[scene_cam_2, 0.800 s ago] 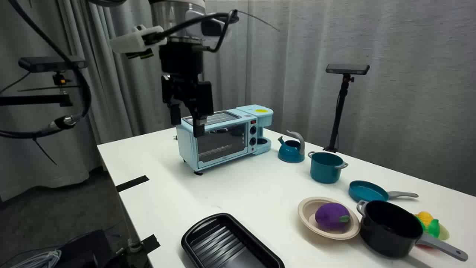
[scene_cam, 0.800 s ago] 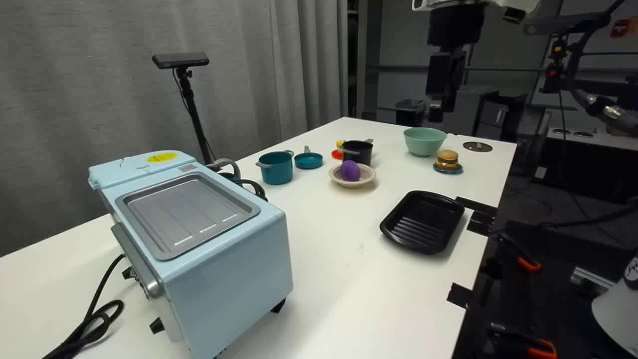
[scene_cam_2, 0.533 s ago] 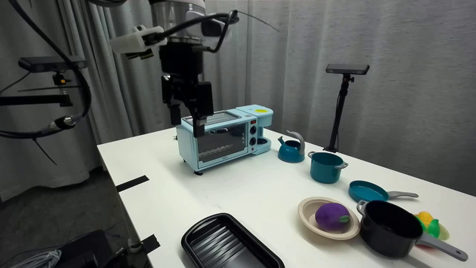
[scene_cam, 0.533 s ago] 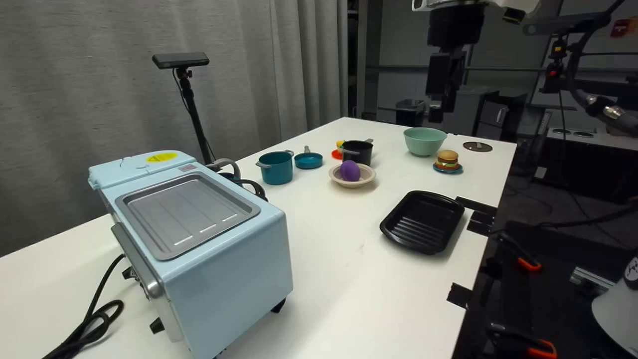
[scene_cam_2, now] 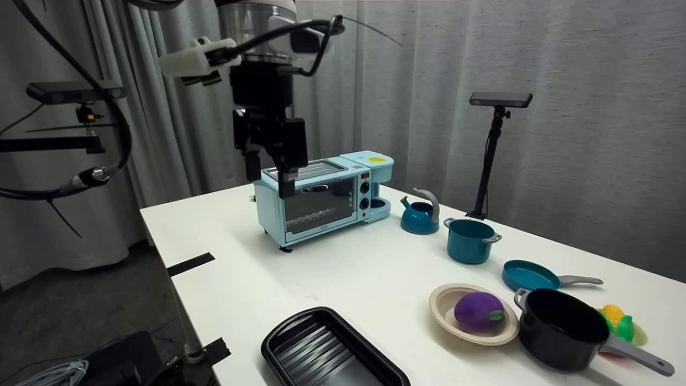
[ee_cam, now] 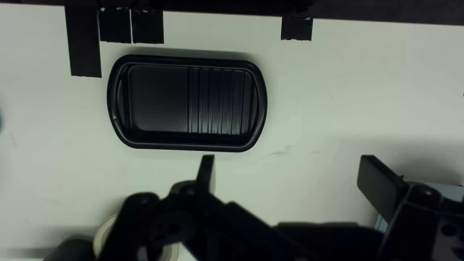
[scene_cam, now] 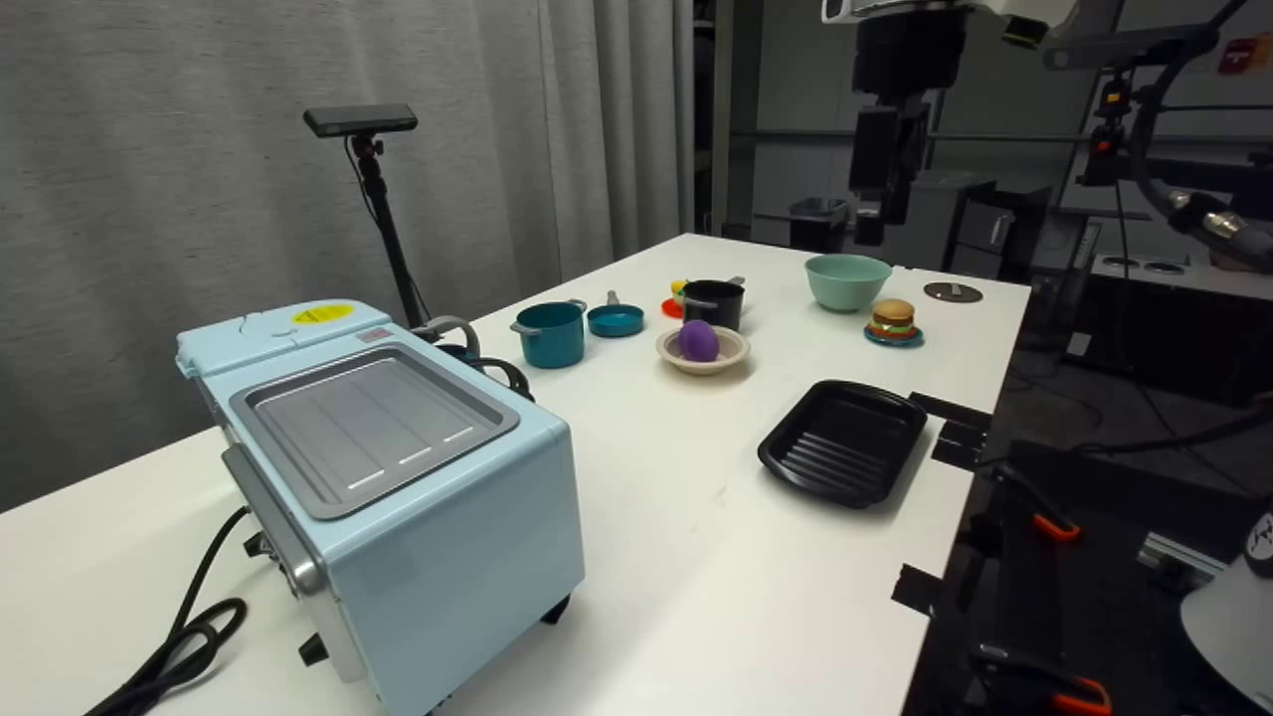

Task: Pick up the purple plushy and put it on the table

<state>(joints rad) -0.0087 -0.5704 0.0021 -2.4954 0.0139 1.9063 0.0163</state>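
Fingers [ee_cam: 377,186] stood spread wide apart, holding nothing between them, and the gripper [scene_cam_2: 269,177] hung high above the table [scene_cam_2: 343,284]. Neither it nor anything on the table had visibly shifted since the pictures from moments earlier, which suggested that the pick had not begun. The purple plushy [scene_cam_2: 474,311] sat inside a shallow beige bowl [scene_cam_2: 445,308], well apart from the gripper; the next move probably called for travelling across and down, then setting the plushy on a bare stretch of the white table. Just beside the bowl stood a black saucepan [scene_cam_2: 560,332], which a careless descent could knock. Farther out lay a black ridged tray [scene_cam_2: 332,354] and, farther still, a pale-blue toaster oven [scene_cam_2: 316,212]. A green leaf patch [scene_cam_2: 496,315] on the plushy showed only in an exterior view, as did the whole of a teal kettle [scene_cam_2: 419,221]. The mint-green bowl [scene_cam: 845,283] and toy hamburger [scene_cam: 892,316] likewise appeared plainly only in an exterior view. Looking down, the wrist view laid out the tray's outline best, yet it hid the plushy and gave only part of what seemed the beige bowl, behind the gripper.
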